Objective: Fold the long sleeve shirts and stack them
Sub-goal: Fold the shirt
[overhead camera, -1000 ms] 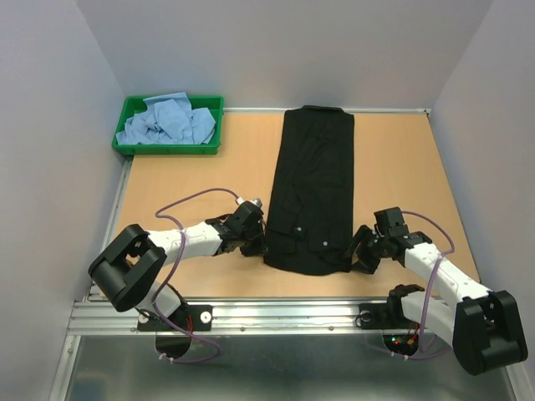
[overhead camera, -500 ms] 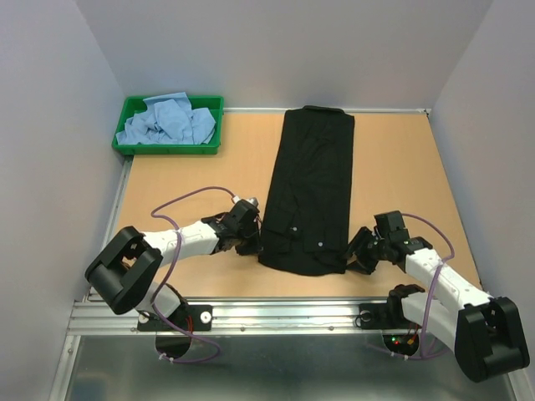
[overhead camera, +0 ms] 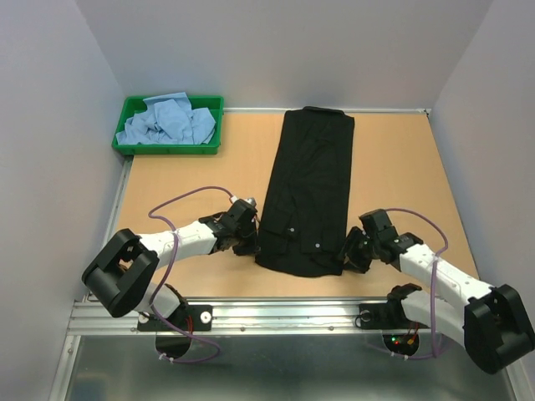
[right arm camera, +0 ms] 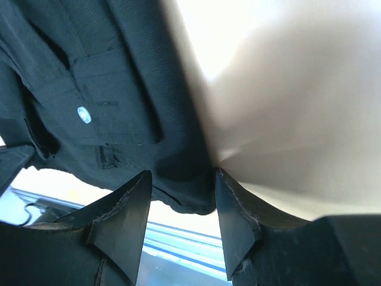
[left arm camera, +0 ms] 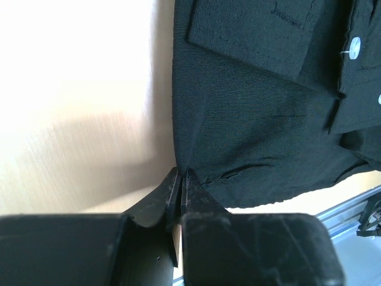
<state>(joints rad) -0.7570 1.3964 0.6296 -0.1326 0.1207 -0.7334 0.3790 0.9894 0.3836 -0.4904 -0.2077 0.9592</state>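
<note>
**Black shirt (overhead camera: 309, 184) taken at its near hem**

The shirt lies lengthwise down the middle of the table (overhead camera: 401, 167). Toward the table's near edge, the left gripper (left arm camera: 180, 177) pinches one hem corner. The right gripper (right arm camera: 181, 179) straddles the other, fingers spread. Light blue shirts (overhead camera: 167, 121) fill the green tray (overhead camera: 167, 150) at the table's far-left corner.

One black shirt (overhead camera: 308, 192), one green tray (overhead camera: 167, 149), one bench (overhead camera: 401, 167); one left arm (overhead camera: 188, 238), one right arm (overhead camera: 435, 269); crumpled light blue shirts (overhead camera: 167, 121), number unclear.
</note>
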